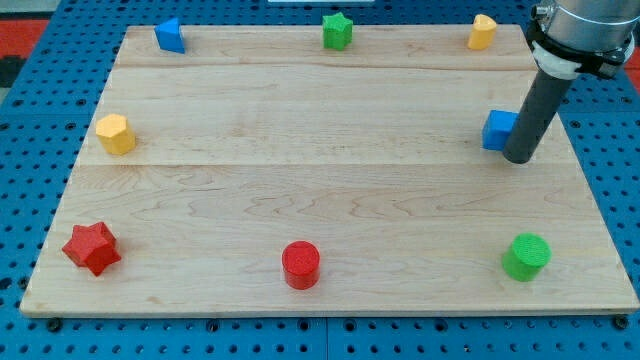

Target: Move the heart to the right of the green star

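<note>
The yellow heart (482,31) lies near the view's top right corner of the wooden board (330,200). The green star (338,30) lies at the top middle, well to the left of the heart. My tip (520,158) rests on the board at the view's right, well below the heart. It touches or nearly touches the right side of a blue cube (497,130), which the rod partly hides.
A blue block (170,35) lies at the top left and a yellow hexagon (115,133) at the left edge. A red star (91,247), a red cylinder (300,264) and a green cylinder (526,256) lie along the bottom.
</note>
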### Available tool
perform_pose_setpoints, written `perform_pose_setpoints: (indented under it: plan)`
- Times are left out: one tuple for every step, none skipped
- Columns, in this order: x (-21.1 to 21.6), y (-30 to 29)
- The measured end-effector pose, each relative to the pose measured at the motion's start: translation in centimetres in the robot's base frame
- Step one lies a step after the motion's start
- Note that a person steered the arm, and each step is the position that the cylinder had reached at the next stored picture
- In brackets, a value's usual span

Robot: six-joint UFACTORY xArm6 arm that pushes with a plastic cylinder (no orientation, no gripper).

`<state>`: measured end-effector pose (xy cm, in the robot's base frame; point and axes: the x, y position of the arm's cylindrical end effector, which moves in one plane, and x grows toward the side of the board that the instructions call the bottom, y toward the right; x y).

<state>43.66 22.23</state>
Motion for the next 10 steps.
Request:
perform_pose_setpoints:
  plan:
    - [0.0,0.3]
    - [-0.8,-0.4]
    - [-0.3,-0.3]
    - [-1.2,5.9]
    - [-9.2,11.0]
    - [-19.3,11.0]
    - [-23.8,11.0]
    - [-24.6,10.4]
    - [-24.5,9.0]
    - [-24.5,0.5]
